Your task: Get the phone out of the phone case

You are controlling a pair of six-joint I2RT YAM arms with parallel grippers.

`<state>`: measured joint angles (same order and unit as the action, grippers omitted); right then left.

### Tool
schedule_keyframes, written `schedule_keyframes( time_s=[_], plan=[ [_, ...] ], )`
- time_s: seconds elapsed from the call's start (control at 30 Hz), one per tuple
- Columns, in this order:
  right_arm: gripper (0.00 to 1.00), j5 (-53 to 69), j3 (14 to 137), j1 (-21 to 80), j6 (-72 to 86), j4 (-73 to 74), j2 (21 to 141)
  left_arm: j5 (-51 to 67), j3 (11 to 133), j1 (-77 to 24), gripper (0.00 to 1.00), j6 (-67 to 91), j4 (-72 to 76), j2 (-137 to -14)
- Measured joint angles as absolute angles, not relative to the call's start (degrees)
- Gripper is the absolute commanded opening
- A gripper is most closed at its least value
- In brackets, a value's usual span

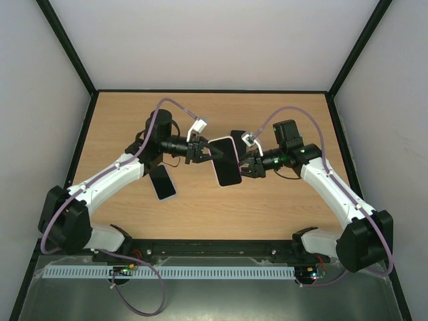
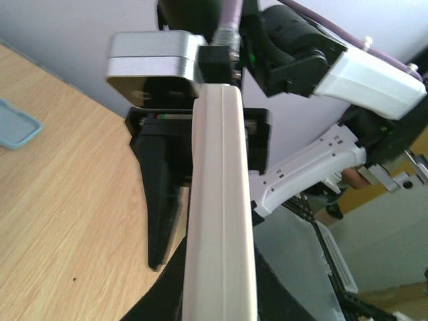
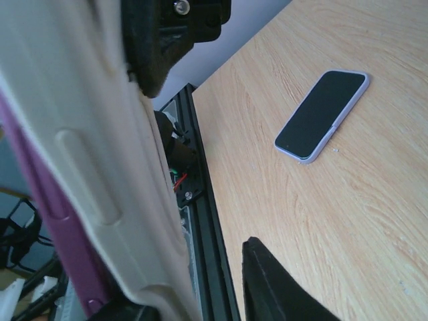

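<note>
My left gripper (image 1: 202,152) is closed on one side of the phone case (image 2: 221,221) and holds it in the air above the middle of the worktop (image 1: 200,214), so both sides are free to reach. My right gripper (image 1: 249,164) is at the opposite side (how wide it stands I cannot tell). The phone (image 1: 226,164) sits inside the case.

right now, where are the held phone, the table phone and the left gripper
held phone (image 1: 226,162): top view, middle of its screen.
table phone (image 3: 322,115): right wrist view, middle of its dark screen.
left gripper (image 1: 202,153): top view, midway between its fingertips.
</note>
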<state>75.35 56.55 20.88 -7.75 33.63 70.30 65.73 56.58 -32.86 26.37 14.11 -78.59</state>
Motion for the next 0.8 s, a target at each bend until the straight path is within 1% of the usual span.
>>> schedule_keyframes(
  time_s=[0.07, 0.1, 0.17, 0.2, 0.23, 0.27, 0.3, 0.33, 0.4, 0.47, 0.57, 0.73, 0.8],
  plan=[
    [0.04, 76.03, 56.53, 20.88, -7.05, 32.93, 70.3, 64.73, 57.41, -32.42, 0.05, 26.65, 13.28, -79.29],
    [0.02, 76.16, 56.49, 20.82, -6.57, 32.51, 70.3, 64.38, 57.58, -32.05, 0.07, 27.31, 13.28, -79.66],
    [0.02, 75.48, 56.01, 20.6, -5.78, 31.24, 70.3, 63.86, 57.65, -31.33, 0.12, 29.43, 13.96, -80.36],
    [0.02, 75.31, 55.64, 20.51, -5.39, 30.48, 70.37, 63.7, 57.65, -31.09, 0.19, 30.37, 14.22, -80.66],
    [0.02, 75.09, 55.07, 20.45, -4.78, 29.54, 70.41, 63.09, 57.63, -30.89, 0.28, 31.29, 14.52, -81.03],
    [0.02, 75.0, 54.37, 20.32, -3.92, 28.38, 70.46, 61.95, 57.63, -30.83, 0.42, 31.99, 14.66, -81.38],
    [0.02, 74.63, 53.71, 20.27, -2.92, 27.24, 70.52, 59.59, 57.65, -30.79, 0.5, 32.64, 14.92, -81.84],
    [0.02, 74.28, 52.58, 20.25, -1.52, 25.3, 70.54, 56.69, 57.69, -30.79, 0.56, 33.21, 15.27, -82.37],
    [0.02, 74.04, 49.52, 20.25, 1.34, 21.69, 70.57, 51.4, 57.76, -30.83, 0.66, 34.13, 15.92, -83.29],
    [0.02, 73.56, 46.13, 19.94, 3.99, 18.94, 71.07, 45.3, 57.74, -30.41, 0.71, 34.39, 15.88, -83.53],
    [0.02, 72.05, 42.17, 19.05, 6.7, 16.12, 73.45, 34.92, 57.71, -30.2, 0.74, 33.74, 15.18, -82.61],
    [0.02, 67.18, 40.73, 17.78, 11.38, 12.82, 77.38, 19.57, 53.74, -30.65, 0.74, 33.36, 14.9, -76.66],
    [0.02, 63.72, 40.73, 17.56, 13.89, 11.75, 77.82, 11.97, 51.57, -32.8, 0.73, 32.08, 14.15, -73.97]
  ],
)
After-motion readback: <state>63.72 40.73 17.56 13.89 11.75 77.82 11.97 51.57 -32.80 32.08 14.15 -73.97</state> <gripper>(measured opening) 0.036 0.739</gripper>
